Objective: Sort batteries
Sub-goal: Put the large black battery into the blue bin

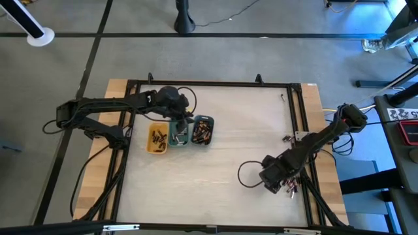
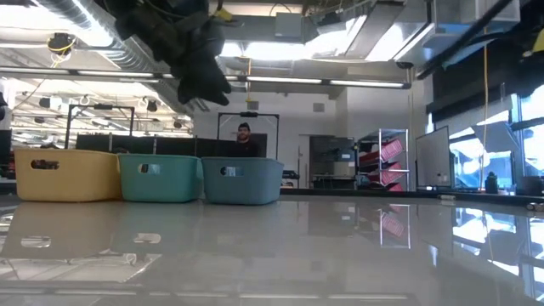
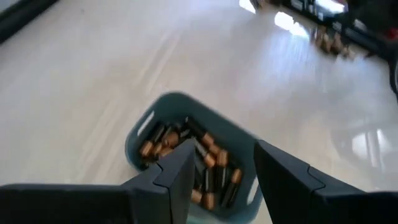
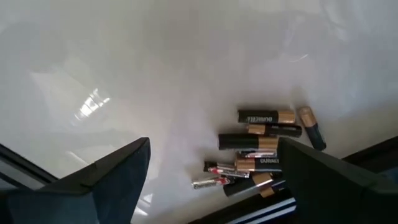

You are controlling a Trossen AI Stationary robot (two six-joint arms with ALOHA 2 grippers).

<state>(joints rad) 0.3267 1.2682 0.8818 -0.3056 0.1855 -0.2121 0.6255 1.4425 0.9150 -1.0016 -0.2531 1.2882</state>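
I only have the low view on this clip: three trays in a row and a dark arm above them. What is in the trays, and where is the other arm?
Observer: The grey-blue tray holds many black-and-copper batteries; the left wrist view looks straight into it.
Operator: Which arm hangs over the trays?
Observer: The left gripper, over the green tray in the high view. Nothing shows between its parted fingers.
Operator: And the right one?
Observer: The right gripper is near the table's right front corner, fingers wide open.
Operator: Anything left to sort?
Observer: Yes, a small loose pile of batteries lies on the table ahead of it.
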